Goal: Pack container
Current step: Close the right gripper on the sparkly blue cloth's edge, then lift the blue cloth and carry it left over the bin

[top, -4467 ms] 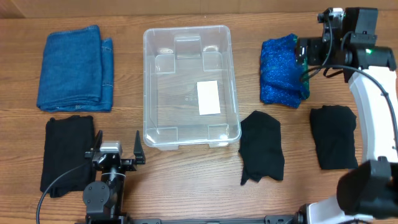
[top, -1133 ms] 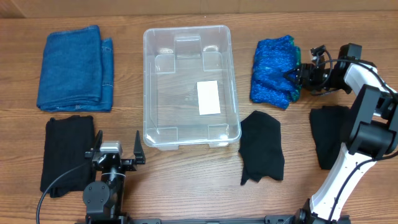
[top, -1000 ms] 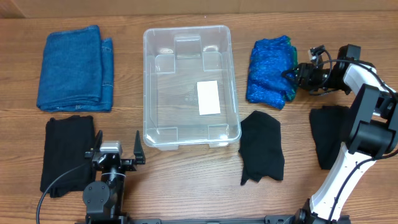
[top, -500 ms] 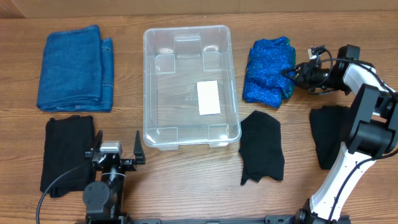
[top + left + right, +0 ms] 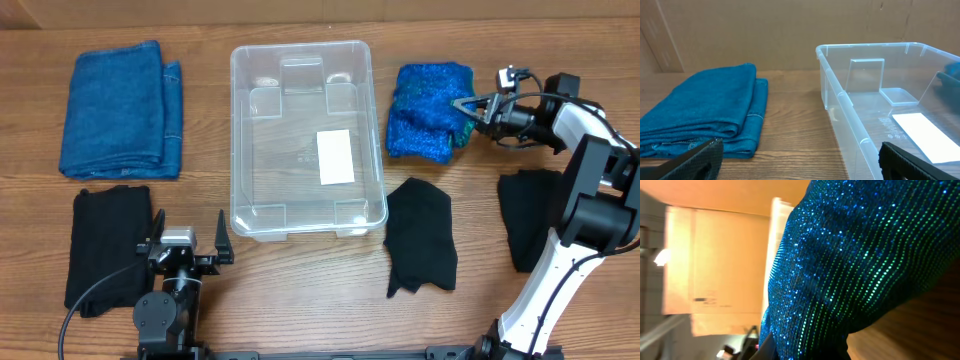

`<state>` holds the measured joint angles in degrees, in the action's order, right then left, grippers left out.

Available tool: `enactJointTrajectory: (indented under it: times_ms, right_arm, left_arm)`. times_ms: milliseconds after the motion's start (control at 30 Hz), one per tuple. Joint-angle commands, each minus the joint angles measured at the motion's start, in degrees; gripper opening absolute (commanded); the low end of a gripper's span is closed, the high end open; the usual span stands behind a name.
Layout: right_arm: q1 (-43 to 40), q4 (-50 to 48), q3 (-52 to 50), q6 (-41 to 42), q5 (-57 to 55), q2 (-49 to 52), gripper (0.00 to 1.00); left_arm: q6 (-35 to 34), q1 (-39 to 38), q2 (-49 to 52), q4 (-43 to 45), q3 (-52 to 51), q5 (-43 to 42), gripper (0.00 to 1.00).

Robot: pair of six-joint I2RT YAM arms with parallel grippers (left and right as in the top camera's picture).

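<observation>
Wood-grain table (image 5: 300,290), with perhaps cardboard panels (image 5: 765,30) behind.

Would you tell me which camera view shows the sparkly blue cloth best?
The overhead view: it shows the whole sparkly cloth beside the container, with the right gripper pinching its edge. The right wrist view shows only a close-up of its fabric; the left wrist view shows at most a blue sliver through the container wall.

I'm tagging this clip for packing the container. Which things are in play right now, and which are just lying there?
In play:
- container
- sparkly cloth
- right pincer, closed on that cloth's edge

Lying about for now, probably to be packed later:
- blue towel
- black cloths
- left pincer, open
</observation>
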<state>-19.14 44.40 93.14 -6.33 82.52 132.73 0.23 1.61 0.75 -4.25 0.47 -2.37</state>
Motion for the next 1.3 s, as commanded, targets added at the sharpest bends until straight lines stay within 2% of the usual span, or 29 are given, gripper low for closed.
enactJointTrajectory:
  times_ms: [0,167,400,500,600,767,967,1167,1267]
  right_arm:
    - [-0.46,0.17,2.93,0.92,7.41,-1.86,0.04]
    - [-0.44,0.35,4.63,3.63,7.39,-7.80,0.04]
    - [2.34,3.69,4.87,3.63,5.81,-22.32,0.04]
    - [6.05,5.97,4.87,4.46,-1.57,-27.47,0.04]
    - [11.78,6.29,4.87,9.03,-11.39,-30.51,0.04]
    - [21.70,4.68,4.85,10.51,-16.41,-30.47,0.04]
    - [32.61,-2.38,4.81,18.38,-28.94,-29.86,0.04]
    - [40.57,-9.79,4.74,28.72,-42.88,-29.79,0.04]
    - [43.43,-11.74,4.72,31.36,-48.00,-29.49,0.04]
  left_arm:
    - [1.09,0.35,-0.39,0.00,-0.20,-0.02,1.00]
    - [1.09,0.35,-0.39,0.00,-0.20,-0.02,1.00]
    - [1.09,0.35,-0.39,0.00,-0.20,0.00,1.00]
    - [1.09,0.35,-0.39,0.00,-0.20,0.00,1.00]
    - [1.09,0.35,-0.39,0.00,-0.20,0.00,1.00]
    - [1.09,0.35,-0.39,0.00,-0.20,-0.02,1.00]
    - [1.09,0.35,-0.39,0.00,-0.20,0.00,1.00]
    - [1.09,0.35,-0.39,0.00,-0.20,0.00,1.00]
    - [1.09,0.35,-0.39,0.00,-0.20,-0.02,1.00]
